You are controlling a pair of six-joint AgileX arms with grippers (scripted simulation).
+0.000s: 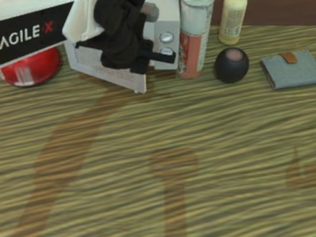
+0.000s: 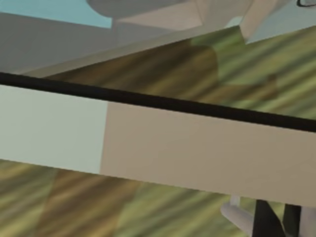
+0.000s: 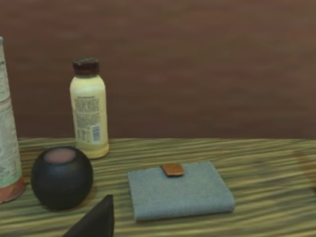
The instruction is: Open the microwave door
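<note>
left gripper (image 1: 143, 58) at the door (image 1: 111, 74) edge, far left of the table (we cannot tell its finger state) | door swung partly out | risk: we slip off, or shove the microwave (image 1: 165, 19) into the can (image 1: 193, 39)

White-and-red "AGILE·X" lettering, first letter cut off, on black-and-white sign (image 1: 29, 32); bottle labels' print illegible.

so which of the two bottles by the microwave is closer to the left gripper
The tall white can-like bottle with the orange label, standing right beside the microwave's knob panel. The small yellow bottle stands farther right, toward the back, away from the left gripper.
</note>
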